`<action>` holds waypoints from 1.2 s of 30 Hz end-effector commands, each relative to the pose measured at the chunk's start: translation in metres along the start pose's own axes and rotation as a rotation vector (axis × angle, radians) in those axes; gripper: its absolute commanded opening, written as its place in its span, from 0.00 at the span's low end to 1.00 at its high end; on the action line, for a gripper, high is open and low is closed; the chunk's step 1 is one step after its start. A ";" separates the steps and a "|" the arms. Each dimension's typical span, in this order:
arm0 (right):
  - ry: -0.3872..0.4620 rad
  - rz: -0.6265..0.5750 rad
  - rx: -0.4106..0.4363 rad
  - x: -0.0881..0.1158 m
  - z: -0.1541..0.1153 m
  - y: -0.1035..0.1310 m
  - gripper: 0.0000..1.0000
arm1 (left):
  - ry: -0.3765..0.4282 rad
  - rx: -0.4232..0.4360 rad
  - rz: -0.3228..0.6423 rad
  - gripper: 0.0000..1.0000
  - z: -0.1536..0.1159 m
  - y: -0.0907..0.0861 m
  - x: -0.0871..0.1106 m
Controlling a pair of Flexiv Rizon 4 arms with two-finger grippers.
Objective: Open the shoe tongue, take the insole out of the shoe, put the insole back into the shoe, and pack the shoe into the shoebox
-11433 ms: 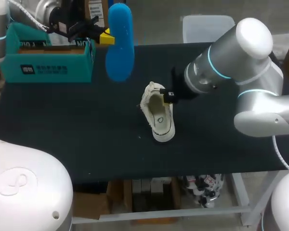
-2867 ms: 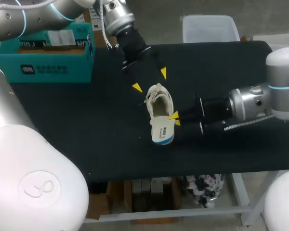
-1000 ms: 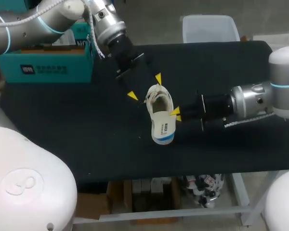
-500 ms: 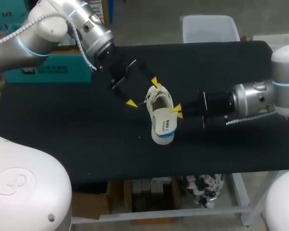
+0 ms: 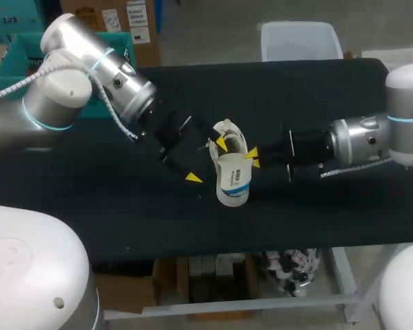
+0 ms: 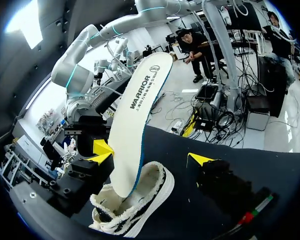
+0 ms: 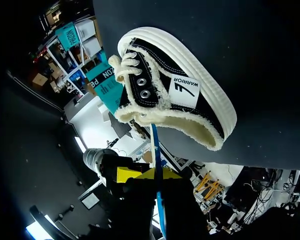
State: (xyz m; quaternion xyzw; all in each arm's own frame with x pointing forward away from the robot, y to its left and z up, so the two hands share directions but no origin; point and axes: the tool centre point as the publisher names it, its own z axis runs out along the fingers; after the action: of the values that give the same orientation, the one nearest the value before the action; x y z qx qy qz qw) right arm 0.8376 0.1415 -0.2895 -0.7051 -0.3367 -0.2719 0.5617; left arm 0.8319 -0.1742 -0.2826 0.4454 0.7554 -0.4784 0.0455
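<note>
Between the yellow tips of the right gripper (image 5: pixel 252 158), pinched tight from both sides, is the long edge of a white foam insole with a blue rim (image 5: pixel 233 180). Ahead of that gripper, the insole's front end sits down inside a low-top canvas sneaker with cream frayed trim and a white rubber sole (image 5: pixel 234 136). Its heel end sticks up and out of the sneaker's mouth. The sneaker rests on the black table (image 5: pixel 124 220), just past the right gripper's fingertips. On the sneaker's far side from that gripper is the left gripper (image 5: pixel 206 160), fingers spread wide and grasping nothing. In its wrist view the sneaker and the raised insole lie ahead of it, framed by its two tips; whether either tip touches the sneaker cannot be told. Well behind the left gripper, partly hidden by that arm, stands the teal cardboard shoebox (image 5: pixel 20 58), far from the sneaker. As a judgement, the sneaker's mouth is open wide enough to pass the insole, so the tongue step looks done. The insole step is midway, and a half-seated insole alone does not show whether it is coming out or going back in. At the least, the insole has yet to be seated flat inside, and the sneaker has yet to be packed into the shoebox.
</note>
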 end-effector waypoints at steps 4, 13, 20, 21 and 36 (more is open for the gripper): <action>0.017 -0.012 -0.006 -0.002 0.003 0.002 0.00 | -0.254 0.023 0.020 0.96 0.000 0.003 0.010; 0.034 -0.007 0.000 -0.006 0.011 0.013 0.00 | -0.281 0.029 0.027 0.63 0.002 0.005 0.006; 0.041 0.001 0.002 -0.011 0.013 0.020 0.00 | -0.271 0.026 0.022 0.51 0.009 0.015 0.004; 0.041 0.002 0.002 -0.012 0.014 0.021 0.00 | -0.270 0.020 0.020 0.52 0.011 0.016 0.005; 0.051 0.010 0.010 -0.014 0.015 0.031 0.00 | -0.304 0.000 -0.025 0.44 0.018 0.038 0.003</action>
State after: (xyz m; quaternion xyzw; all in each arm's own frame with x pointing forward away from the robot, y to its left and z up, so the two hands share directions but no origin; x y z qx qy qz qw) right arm 0.8504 0.1503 -0.3199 -0.7004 -0.3191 -0.2864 0.5706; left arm 0.8495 -0.1769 -0.3146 0.3600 0.7470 -0.5381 0.1513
